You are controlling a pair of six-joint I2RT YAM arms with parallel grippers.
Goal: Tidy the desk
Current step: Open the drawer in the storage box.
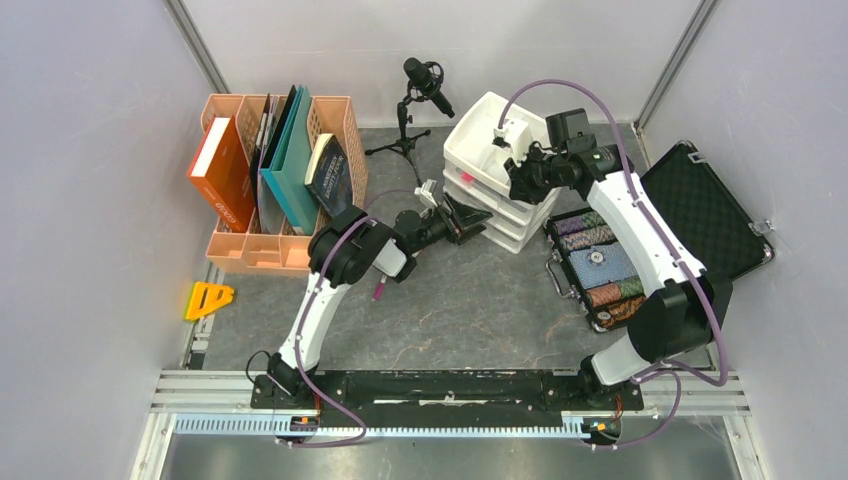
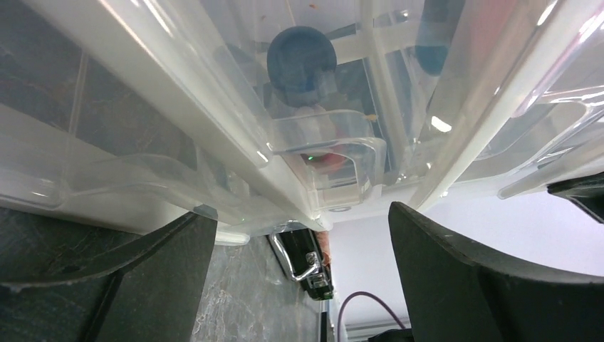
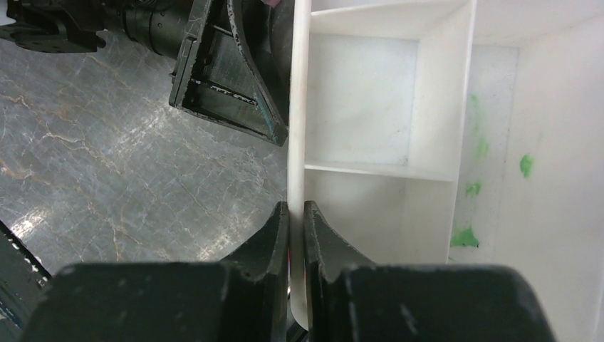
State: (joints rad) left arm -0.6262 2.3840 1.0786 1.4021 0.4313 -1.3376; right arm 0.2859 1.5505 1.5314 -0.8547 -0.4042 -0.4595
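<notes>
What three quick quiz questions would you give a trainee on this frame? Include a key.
1. True or false: the left hand is shut on a book.
2. The right hand pinches: A) the microphone stand; B) a white tray wall atop the drawer unit; C) the orange file rack.
3. Fill in: in the top view, the open black case lies on the ___ side of the desk.
Key: 1 false, it stands open at the drawers; 2 B; 3 right.

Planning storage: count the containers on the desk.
3: orange book rack back left, white drawer unit back centre, open black case at right. Smaller ones may be hidden.
</notes>
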